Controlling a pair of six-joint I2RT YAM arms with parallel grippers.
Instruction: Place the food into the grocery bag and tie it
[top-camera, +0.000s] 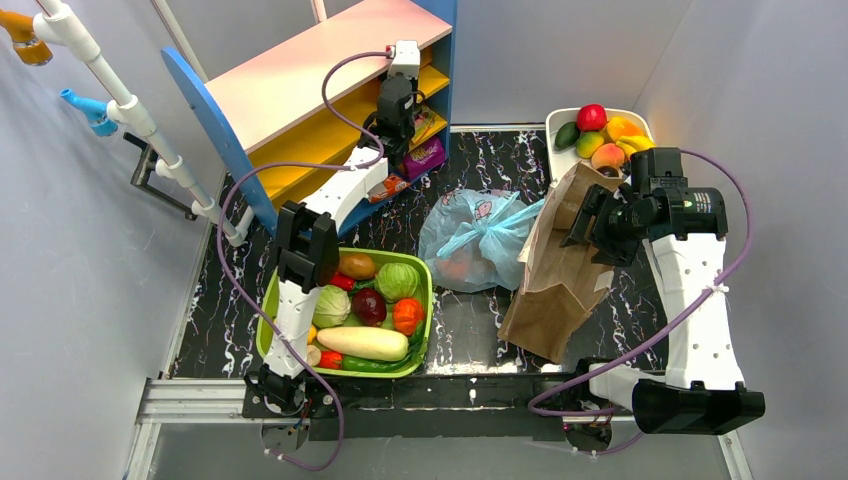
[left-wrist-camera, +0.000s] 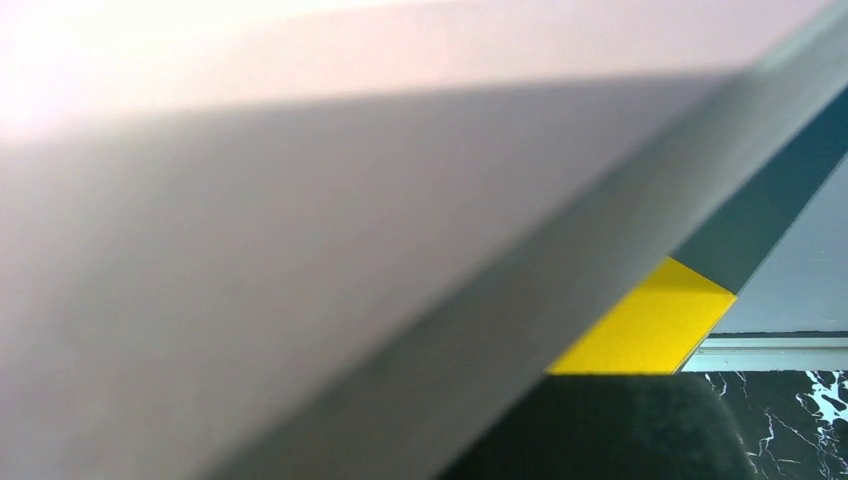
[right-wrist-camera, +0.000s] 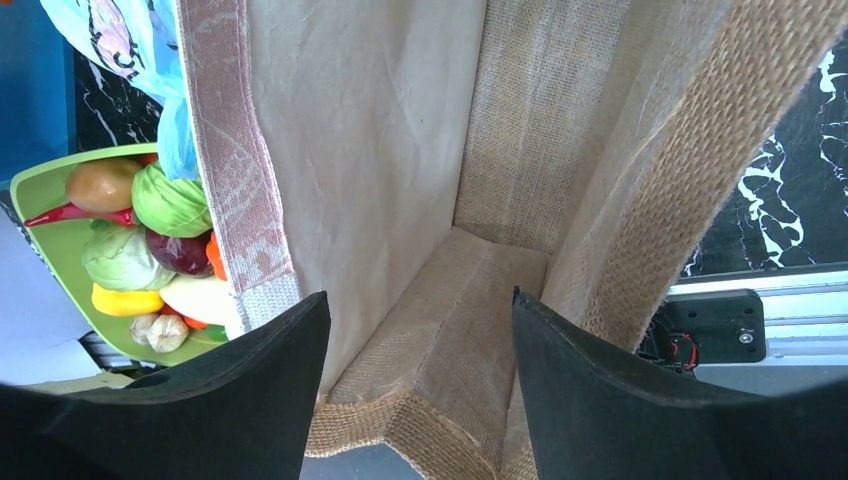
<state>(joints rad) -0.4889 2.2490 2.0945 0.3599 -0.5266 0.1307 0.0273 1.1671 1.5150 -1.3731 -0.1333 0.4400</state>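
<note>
Right tool (right-wrist-camera: 417, 300) hung wide open and empty at the mouth of the burlap bag (right-wrist-camera: 400, 180); the blue grocery bag (top-camera: 478, 240) lay just beside it on the tabletop (top-camera: 460, 320). I judged wrong-bag loading the risk.

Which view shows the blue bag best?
The top external view: nearly the whole blue bag lies mid-table between the green basket and the brown bag. The right wrist view catches only a corner of the blue bag at upper left. The left wrist view shows none of it.
</note>
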